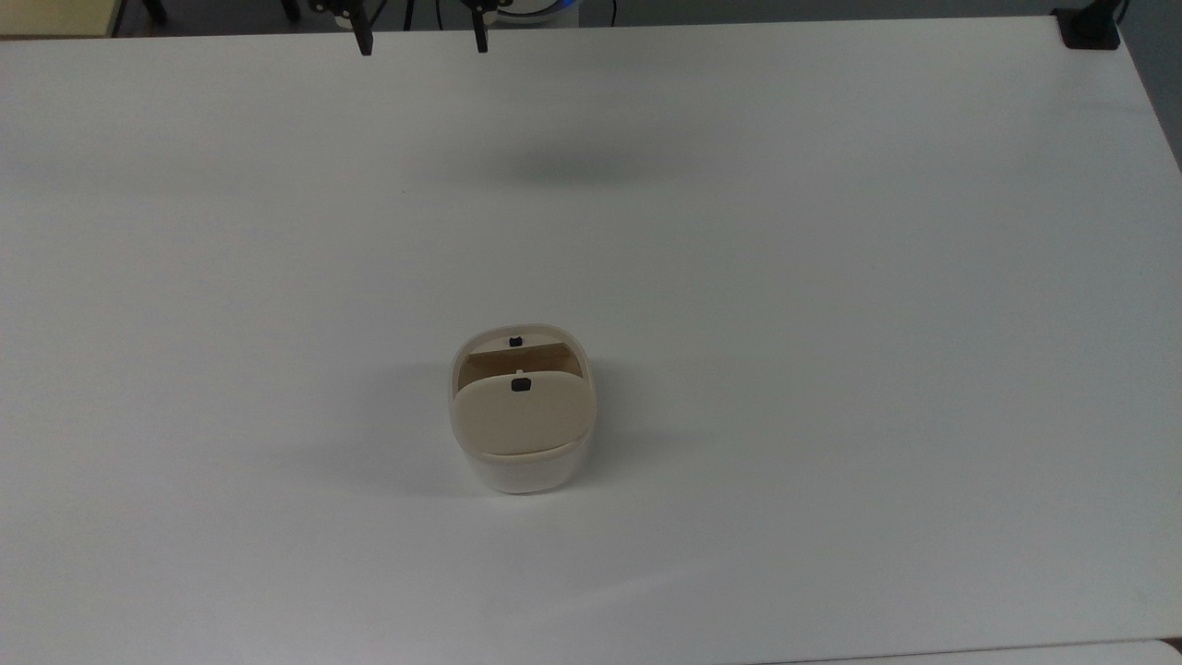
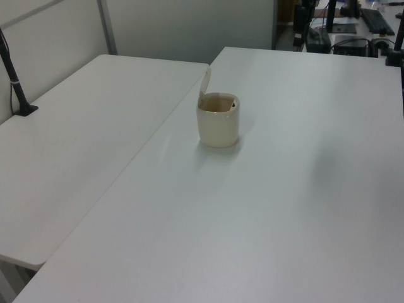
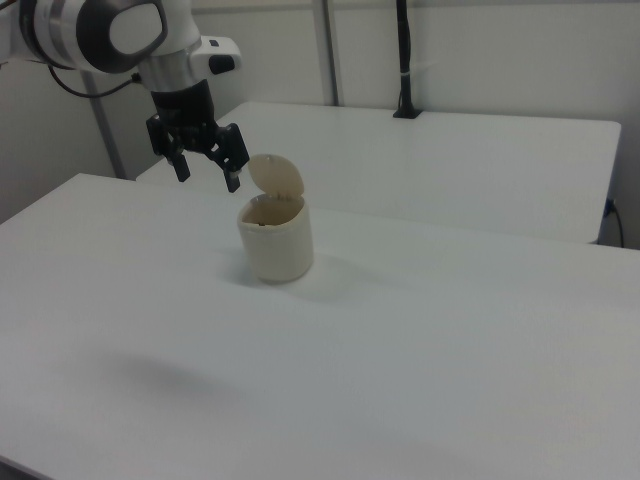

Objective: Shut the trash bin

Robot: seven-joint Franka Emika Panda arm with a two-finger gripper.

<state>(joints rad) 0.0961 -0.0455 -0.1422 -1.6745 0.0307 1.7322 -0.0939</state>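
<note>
On the surface I see the bin with its lid raised; my gripper hangs wide apart, above, holding nothing.

No legible text, label, brand, number or sign anywhere.

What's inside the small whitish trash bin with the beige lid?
The small whitish trash bin stands open, beige hinged lid raised. Only brownish inner wall shows below the cream rim; no contents are visible, and the bottom is hidden.
</note>
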